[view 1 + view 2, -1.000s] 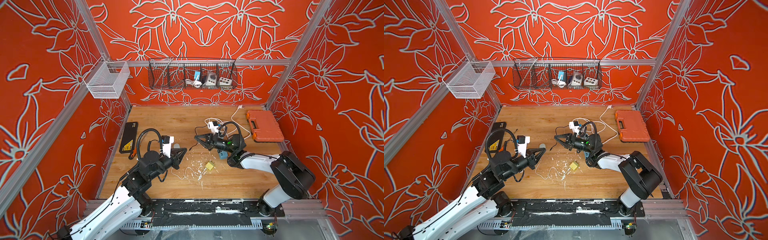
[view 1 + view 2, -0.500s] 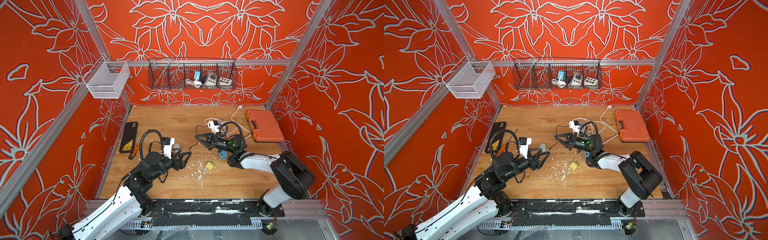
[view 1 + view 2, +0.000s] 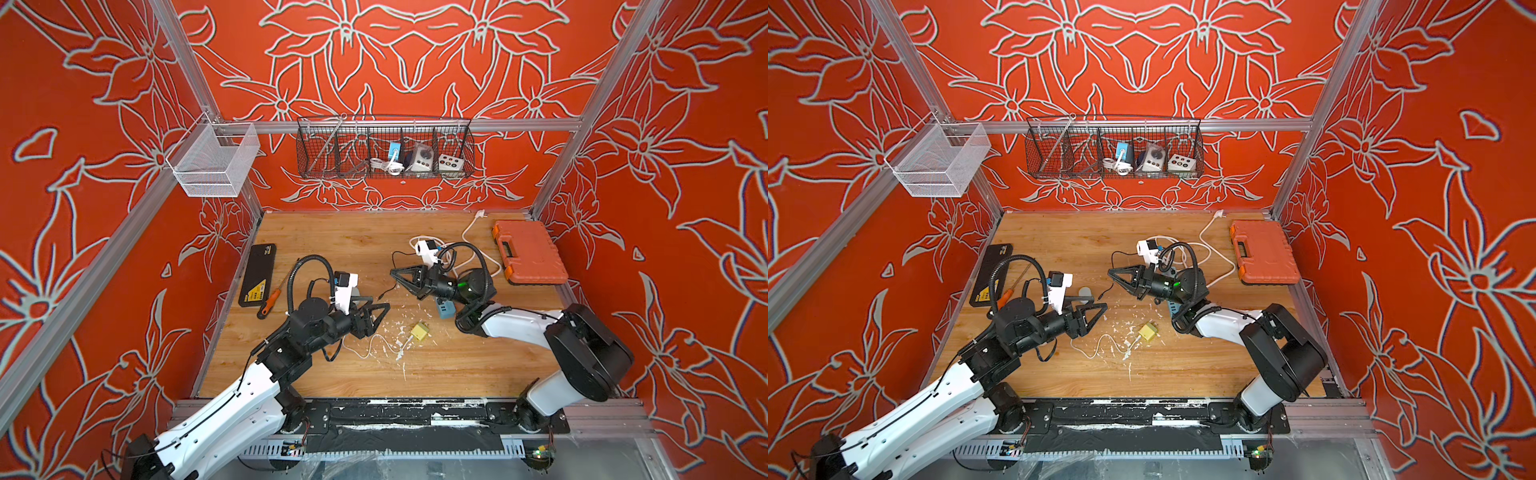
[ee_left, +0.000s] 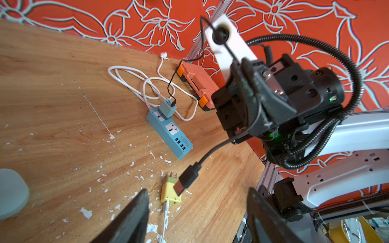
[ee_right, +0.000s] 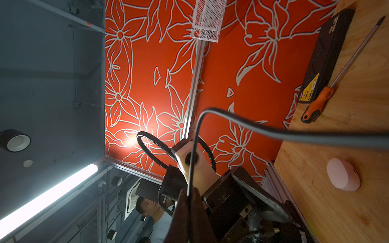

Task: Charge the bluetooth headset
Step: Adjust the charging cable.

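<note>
Mid-table: right tool (image 3: 393,272) pinching black cable (image 5: 315,137); left tool (image 3: 380,303) spread near its plug (image 4: 187,177).

white arm shells (image 3: 515,326) | black jaws | corrugated black cables (image 4: 294,37) | green LED (image 3: 461,285)

A robotics lab test cell is shown: a wooden bench (image 3: 332,237) is boxed in by an aluminium frame (image 3: 519,124) and red flower-printed walls (image 3: 395,62), two robot arms (image 3: 232,415) are mounted along its front edge, and a strip light (image 5: 48,193) is seen under a bare grey ceiling (image 5: 52,73).
</note>
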Robot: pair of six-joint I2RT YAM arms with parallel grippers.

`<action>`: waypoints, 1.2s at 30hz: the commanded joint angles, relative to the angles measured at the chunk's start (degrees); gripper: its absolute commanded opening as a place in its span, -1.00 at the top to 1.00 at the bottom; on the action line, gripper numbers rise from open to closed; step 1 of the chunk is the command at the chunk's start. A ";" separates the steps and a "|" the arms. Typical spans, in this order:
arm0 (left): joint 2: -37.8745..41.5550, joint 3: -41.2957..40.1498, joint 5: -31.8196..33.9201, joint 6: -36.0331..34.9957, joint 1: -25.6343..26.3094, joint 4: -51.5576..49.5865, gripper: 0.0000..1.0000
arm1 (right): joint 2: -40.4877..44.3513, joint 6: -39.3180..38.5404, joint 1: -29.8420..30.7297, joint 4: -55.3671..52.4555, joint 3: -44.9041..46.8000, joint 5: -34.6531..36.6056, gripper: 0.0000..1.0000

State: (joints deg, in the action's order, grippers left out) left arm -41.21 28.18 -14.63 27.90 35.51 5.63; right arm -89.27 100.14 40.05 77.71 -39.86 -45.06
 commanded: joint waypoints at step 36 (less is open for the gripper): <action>-0.46 3.76 -2.64 -3.26 -0.42 -0.52 0.71 | 0.31 2.26 1.37 3.06 -1.43 0.50 0.87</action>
State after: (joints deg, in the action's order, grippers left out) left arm -43.13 32.01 -16.64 24.45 35.29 5.63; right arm -89.19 101.49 41.32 78.02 -40.16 -44.95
